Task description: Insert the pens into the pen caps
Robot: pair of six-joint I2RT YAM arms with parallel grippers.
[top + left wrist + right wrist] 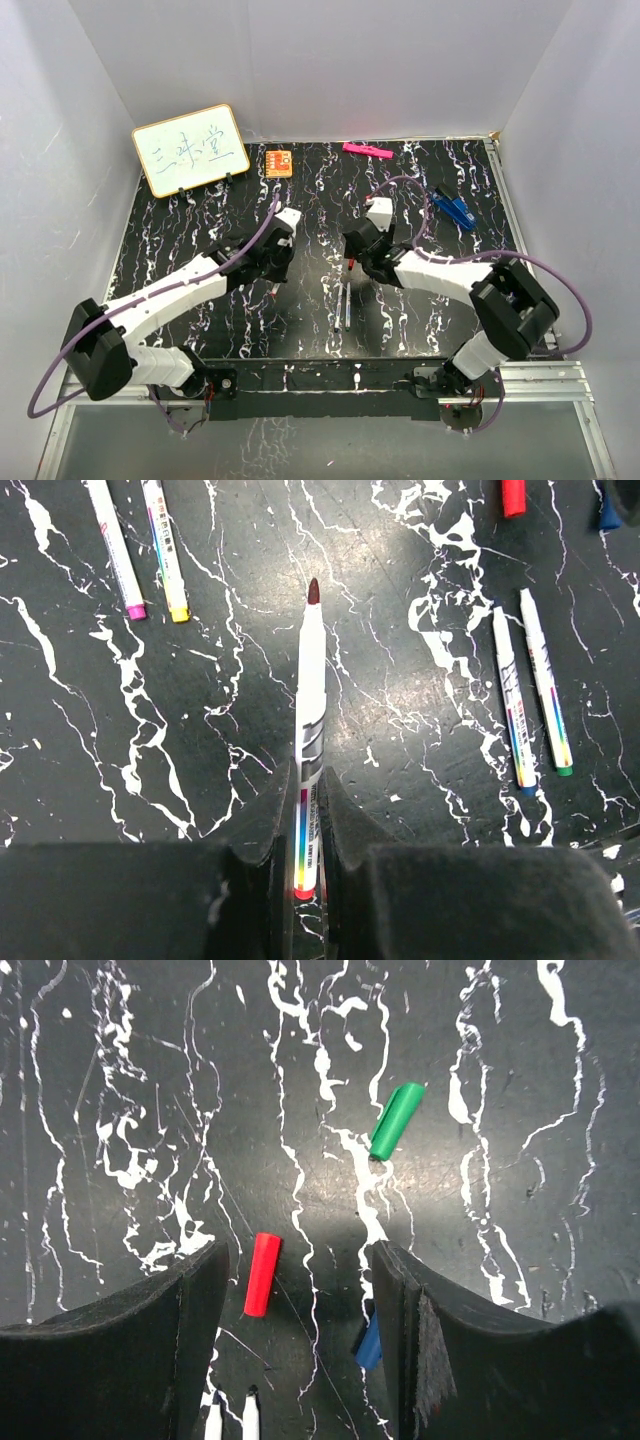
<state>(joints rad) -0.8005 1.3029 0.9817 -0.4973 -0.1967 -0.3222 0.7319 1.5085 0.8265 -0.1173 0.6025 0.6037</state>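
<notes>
My left gripper (308, 780) is shut on a white-barrelled pen (310, 680), its dark red tip pointing away over the table. Two more pens (118, 550) lie at the upper left and another two (545, 680) at the right. My right gripper (300, 1260) hangs open low over the pen caps. A red cap (262, 1274) lies between its fingers, close to the left one. A blue cap (368, 1345) is half hidden against the right finger (400, 1310), and a green cap (396, 1120) lies beyond. From above, both grippers (272, 268) (357, 255) sit mid-table.
A small whiteboard (190, 150) stands at the back left, with an orange card (279, 162) beside it. A pink marker (366, 150) lies at the back edge and a larger blue object (453, 207) at the right. Two pens (343, 305) lie between the arms.
</notes>
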